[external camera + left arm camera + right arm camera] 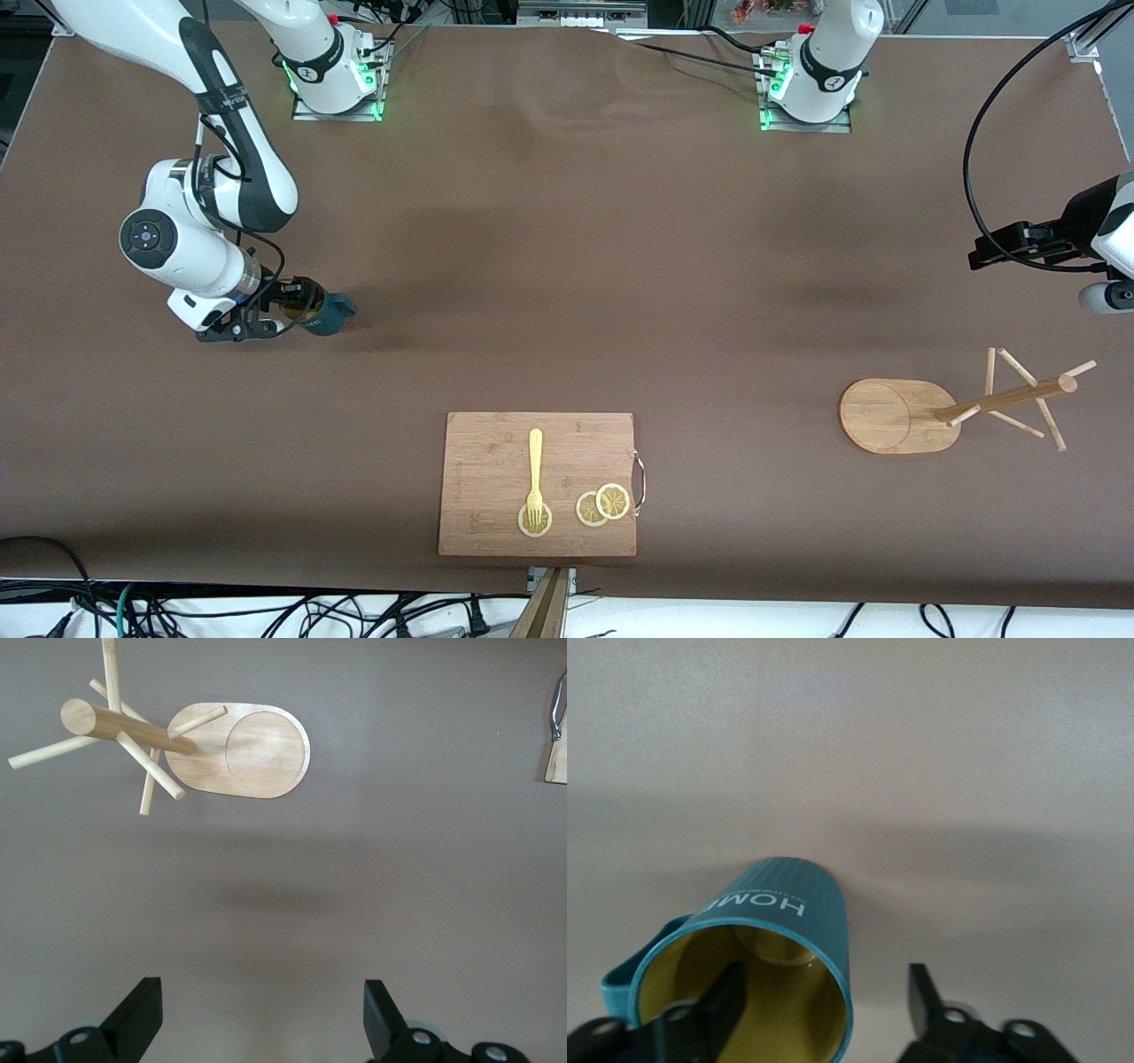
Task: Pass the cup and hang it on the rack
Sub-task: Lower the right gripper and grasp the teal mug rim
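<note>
The dark teal ribbed cup (pixel 331 314) sits on the brown table toward the right arm's end; its yellow inside faces my right wrist view (pixel 780 895). My right gripper (pixel 297 310) is open at the cup's rim (pixel 827 974), with one finger inside the cup and the other outside its wall, not closed on it. The wooden rack (pixel 1005 400) stands toward the left arm's end, also in the left wrist view (pixel 124 726). My left gripper (pixel 1019 246) is open and empty (pixel 261 992), up over bare table near the rack.
A rectangular wooden cutting board (pixel 539 483) lies near the front camera's table edge, with a yellow fork (pixel 534 470) and lemon slices (pixel 603 505) on it. Its handled edge shows in the left wrist view (pixel 556 762).
</note>
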